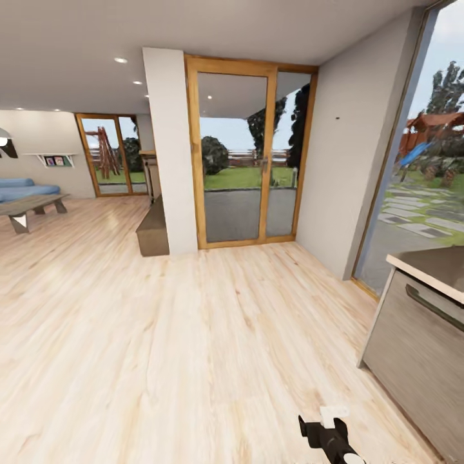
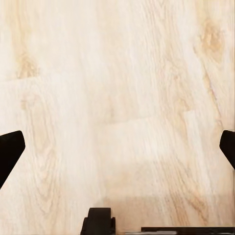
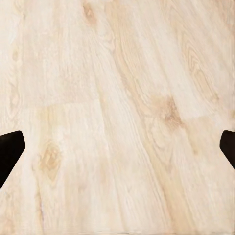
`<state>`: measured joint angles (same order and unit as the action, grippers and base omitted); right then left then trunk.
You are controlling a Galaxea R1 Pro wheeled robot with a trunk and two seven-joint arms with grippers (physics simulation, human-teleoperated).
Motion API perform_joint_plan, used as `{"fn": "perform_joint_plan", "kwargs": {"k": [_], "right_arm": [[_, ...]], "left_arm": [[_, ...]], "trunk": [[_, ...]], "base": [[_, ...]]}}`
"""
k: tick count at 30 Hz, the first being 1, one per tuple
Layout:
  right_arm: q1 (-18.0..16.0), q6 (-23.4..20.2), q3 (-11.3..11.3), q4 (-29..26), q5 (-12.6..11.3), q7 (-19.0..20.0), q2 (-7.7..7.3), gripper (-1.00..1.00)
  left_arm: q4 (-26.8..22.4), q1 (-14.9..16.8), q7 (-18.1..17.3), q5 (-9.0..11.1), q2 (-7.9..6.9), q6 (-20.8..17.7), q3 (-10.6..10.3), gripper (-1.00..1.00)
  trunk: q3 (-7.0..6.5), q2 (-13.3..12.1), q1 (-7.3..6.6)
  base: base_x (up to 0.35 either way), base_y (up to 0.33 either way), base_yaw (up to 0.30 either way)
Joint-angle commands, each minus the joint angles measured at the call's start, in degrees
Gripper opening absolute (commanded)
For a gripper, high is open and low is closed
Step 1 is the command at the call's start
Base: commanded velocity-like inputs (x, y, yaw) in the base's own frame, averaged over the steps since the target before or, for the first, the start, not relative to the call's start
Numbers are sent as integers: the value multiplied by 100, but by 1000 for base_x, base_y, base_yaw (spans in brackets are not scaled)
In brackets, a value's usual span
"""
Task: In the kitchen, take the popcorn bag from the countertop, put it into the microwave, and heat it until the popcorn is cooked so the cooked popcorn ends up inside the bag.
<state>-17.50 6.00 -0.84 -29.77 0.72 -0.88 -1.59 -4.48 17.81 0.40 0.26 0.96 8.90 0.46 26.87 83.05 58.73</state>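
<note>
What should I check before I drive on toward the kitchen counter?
1. Pale wood plank floor ahead free of obstacles: ok.
2. Grey cabinet with a dark bar handle at the right, apart from the robot: ok.
3. Left gripper open, nothing between its black fingertips: ok.
4. Right gripper open, nothing held: ok.
5. Whether the pale slab on that cabinet is the target countertop: cannot tell.
</note>
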Motion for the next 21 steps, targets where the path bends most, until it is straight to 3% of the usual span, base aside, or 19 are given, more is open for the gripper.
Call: {"fn": "perform_joint_plan", "kwargs": {"k": [1, 5, 8, 21], "right_arm": [[2, 16, -6, 56, 2, -11, 0, 100], [9, 50, 15, 687, -39, -17, -21, 100], [13, 466, 39, 1558, -68, -18, -52, 100], [202, 535, 63, 1703, -81, -17, -15, 100]], "left_arm": [[14, -75, 4, 3, 3, 23, 5, 100], [31, -329, 4, 5, 1, 22, 1, 100], [36, -530, 4, 4, 11, 18, -6, 100], [9, -682, 4, 0, 80, 23, -7, 100]], "trunk": [[6, 3, 0], [6, 3, 0], [6, 3, 0], [6, 3, 0]], "base": [[0, 0, -300], [0, 0, -300], [0, 0, -300], [0, 0, -300]]}}
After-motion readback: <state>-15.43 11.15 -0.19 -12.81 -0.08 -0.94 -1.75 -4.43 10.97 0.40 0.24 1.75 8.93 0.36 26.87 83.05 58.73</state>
